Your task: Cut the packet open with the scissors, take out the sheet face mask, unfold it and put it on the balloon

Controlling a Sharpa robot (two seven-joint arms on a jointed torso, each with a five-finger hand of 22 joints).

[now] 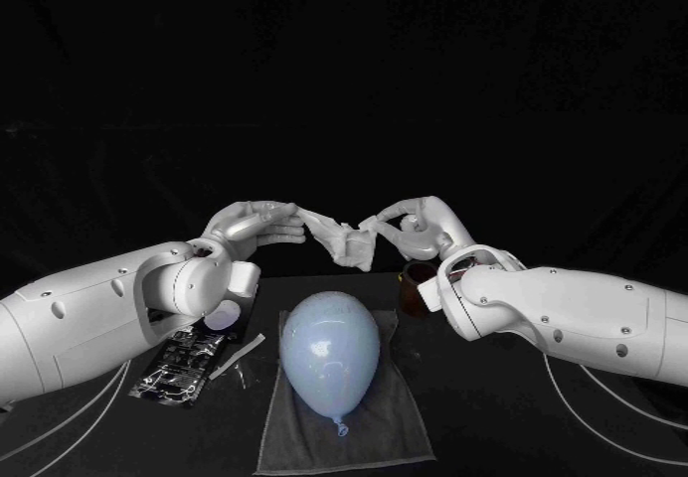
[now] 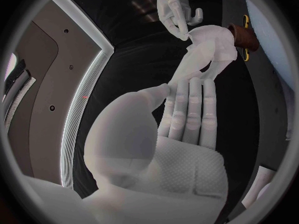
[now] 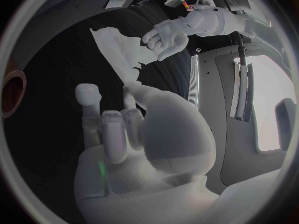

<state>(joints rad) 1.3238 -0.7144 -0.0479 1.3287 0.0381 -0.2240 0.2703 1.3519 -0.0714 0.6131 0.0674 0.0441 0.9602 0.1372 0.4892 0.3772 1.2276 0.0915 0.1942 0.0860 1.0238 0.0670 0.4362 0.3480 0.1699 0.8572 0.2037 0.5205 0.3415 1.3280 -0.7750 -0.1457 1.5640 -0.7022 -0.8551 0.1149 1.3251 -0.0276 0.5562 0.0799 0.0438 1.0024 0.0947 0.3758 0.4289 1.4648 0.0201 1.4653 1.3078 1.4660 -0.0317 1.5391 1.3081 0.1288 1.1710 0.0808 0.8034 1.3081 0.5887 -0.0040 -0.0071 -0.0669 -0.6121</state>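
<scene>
White mask (image 1: pixel 346 241), crumpled, hangs at twelve o'clock of the balloon (image 1: pixel 331 350), pinched by left hand (image 1: pixel 258 227) and right hand (image 1: pixel 409 224); uneven pulling could tear it.

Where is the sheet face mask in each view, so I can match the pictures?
Head view: sheet face mask stretched between left hand and right hand, past the balloon.
Left wrist view: beyond the left hand's fingers, the right hand pinching it.
Right wrist view: beyond the right hand's fingers.
Shared landmark: brown round object.
</scene>
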